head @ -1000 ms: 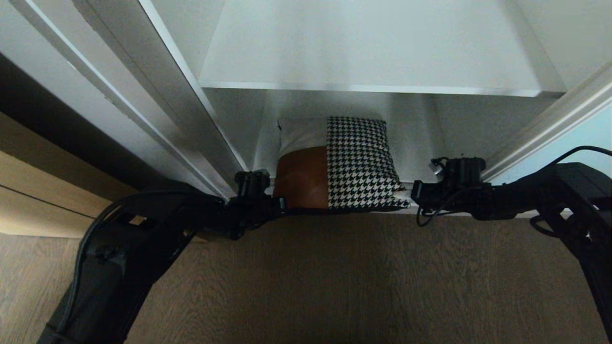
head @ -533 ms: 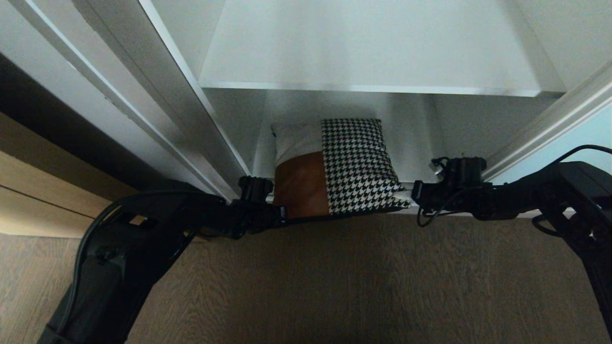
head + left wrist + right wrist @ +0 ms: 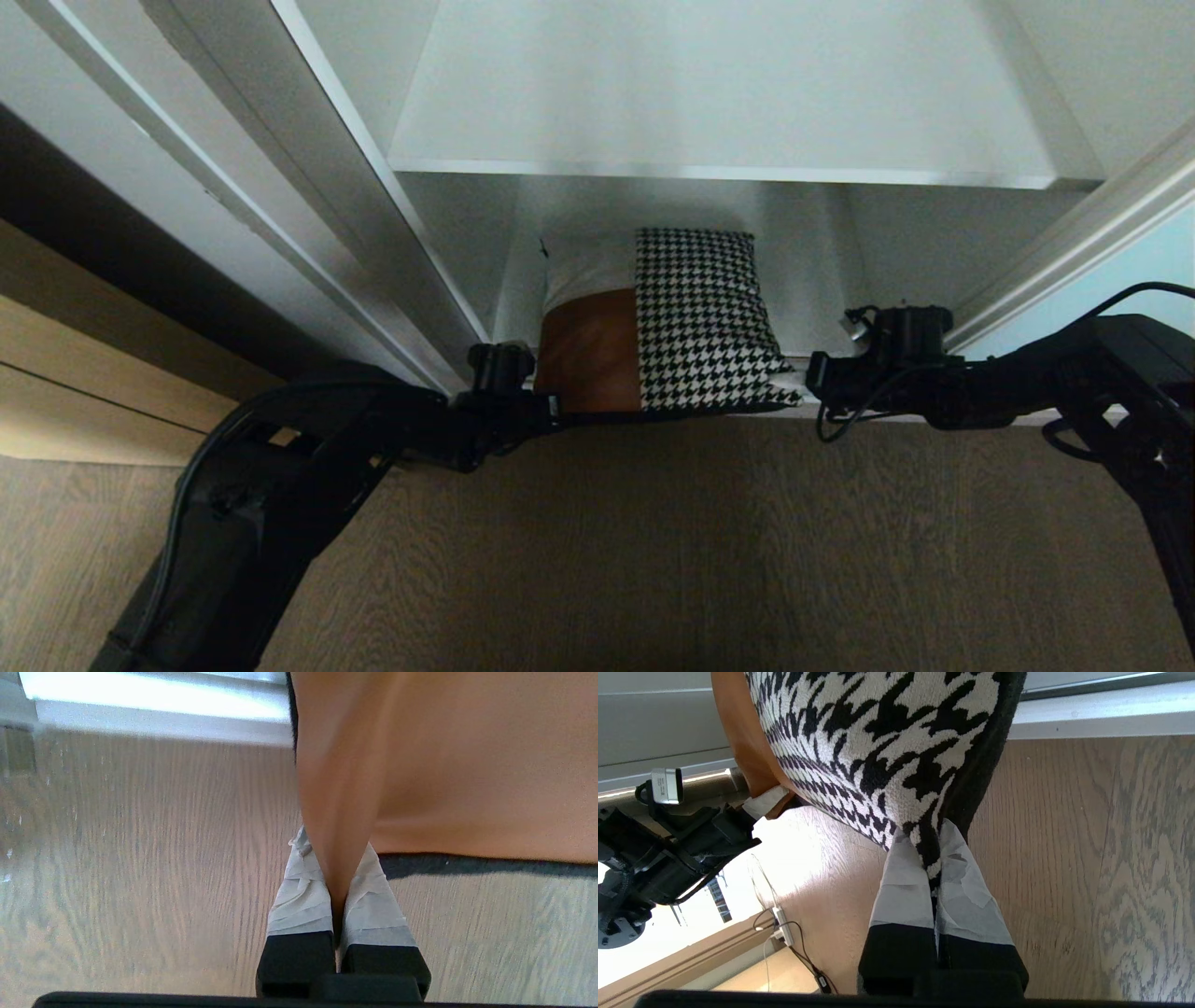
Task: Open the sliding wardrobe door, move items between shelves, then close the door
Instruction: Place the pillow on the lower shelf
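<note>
The cushion [image 3: 691,317], part houndstooth, part tan leather, part white, hangs between my two grippers at the front of the wardrobe's lower compartment, under the white upper shelf [image 3: 728,93]. My left gripper [image 3: 551,408] is shut on the tan corner; in the left wrist view the leather [image 3: 467,765] is pinched in the left gripper [image 3: 335,842]. My right gripper [image 3: 794,381] is shut on the houndstooth corner, where black edging [image 3: 985,765] runs into the right gripper [image 3: 925,833]. The cushion's near edge overhangs the floor. The sliding wardrobe door [image 3: 1153,271] stands slid aside at the left.
Silvery door frames [image 3: 308,187] slant down the left side, close to my left arm. Beyond them is a light-brown wooden panel [image 3: 75,373]. Wood floor [image 3: 700,541] lies in front of the wardrobe. A power strip with cables [image 3: 782,919] lies on the floor.
The left arm has edged a little to the right; its end of the cushion dipped, then came back level. The right gripper has held still, and both grips are unchanged.
</note>
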